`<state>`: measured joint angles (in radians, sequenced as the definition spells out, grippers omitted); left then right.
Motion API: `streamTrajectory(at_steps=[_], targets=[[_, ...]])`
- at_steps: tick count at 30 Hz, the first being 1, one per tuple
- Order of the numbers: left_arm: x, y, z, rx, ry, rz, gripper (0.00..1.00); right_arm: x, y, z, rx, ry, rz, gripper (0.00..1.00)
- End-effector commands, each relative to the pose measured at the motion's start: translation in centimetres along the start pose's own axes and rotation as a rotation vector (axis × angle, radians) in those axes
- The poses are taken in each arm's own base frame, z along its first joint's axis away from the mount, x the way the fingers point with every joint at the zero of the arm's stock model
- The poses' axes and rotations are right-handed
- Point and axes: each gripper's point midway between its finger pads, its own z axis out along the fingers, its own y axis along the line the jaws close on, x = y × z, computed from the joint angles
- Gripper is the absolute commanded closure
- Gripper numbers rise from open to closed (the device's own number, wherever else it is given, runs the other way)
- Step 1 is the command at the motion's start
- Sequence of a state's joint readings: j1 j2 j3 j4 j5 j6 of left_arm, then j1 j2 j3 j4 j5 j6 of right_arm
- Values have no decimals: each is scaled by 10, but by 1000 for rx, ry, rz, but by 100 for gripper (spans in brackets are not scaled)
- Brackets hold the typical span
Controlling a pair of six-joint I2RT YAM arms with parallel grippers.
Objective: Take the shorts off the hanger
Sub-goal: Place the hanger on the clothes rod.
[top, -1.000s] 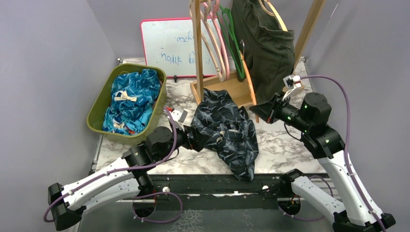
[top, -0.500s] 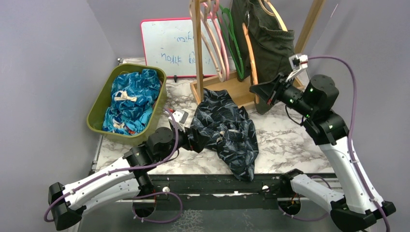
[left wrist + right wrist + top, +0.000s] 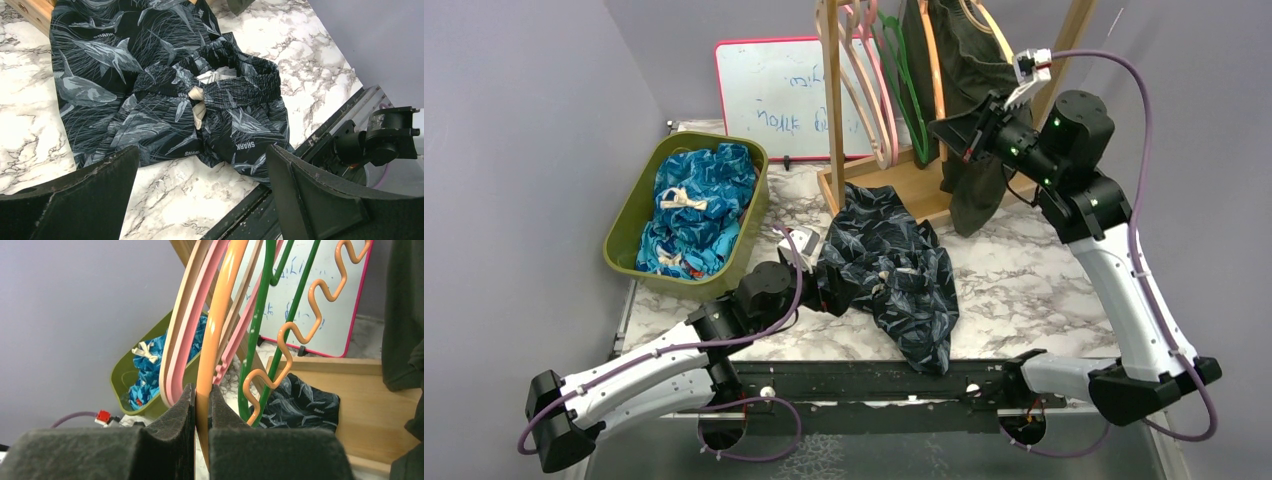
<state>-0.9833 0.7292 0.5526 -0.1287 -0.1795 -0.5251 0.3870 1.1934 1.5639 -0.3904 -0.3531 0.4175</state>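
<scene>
Shorts in dark olive [image 3: 972, 195] hang from the wooden rack [image 3: 902, 182] at about 1 o'clock from the middle of the marble surface [image 3: 1024, 290], draped over a pale hanger whose loop shows at the top edge of the overhead view. Their lower hem dangles past the rack base, just above the surface.

The right hand [image 3: 944, 130] is raised to the rack at the olive shorts' 9 o'clock side. Its jaws are pressed together on the thin orange hanger [image 3: 220, 315], which runs up between the foam pads [image 3: 170, 425] in the wrist view. Whether the pads also touch the olive cloth cannot be told. Beside the orange hanger, toward 9 o'clock, hang a green hanger [image 3: 904, 80] and a bunch of pink hangers [image 3: 869, 90], all bare.

The navy shorts [image 3: 886, 270], printed with grey sharks, lie crumpled on the surface at the centre, their top edge against the rack base and their cream drawstring [image 3: 197, 102] knotted at the waistband. The left hand [image 3: 824, 292] sits low at their 8 o'clock edge with its jaws spread wide, holding nothing.

At 10 o'clock a green bin [image 3: 679, 277] holds blue shorts [image 3: 694, 205]. A whiteboard [image 3: 764, 95] leans against the back wall at 11 o'clock.
</scene>
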Motion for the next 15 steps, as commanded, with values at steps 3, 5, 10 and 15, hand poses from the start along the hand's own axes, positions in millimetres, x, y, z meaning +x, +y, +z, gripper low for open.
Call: streamTrajectory(at_steps=[3, 5, 10, 15], targets=[[-1, -4, 2, 20, -8, -12, 1, -41, 18, 16, -78, -86, -74, 98], [0, -4, 3, 19, -5, -14, 1, -37, 15, 23, -82, -71, -64, 98], [-1, -3, 2, 14, -8, -10, 1, -8, -3, 33, -45, -13, -17, 98], [0, -2, 1, 11, -6, -5, 1, 14, -14, 29, -14, 17, 3, 89]])
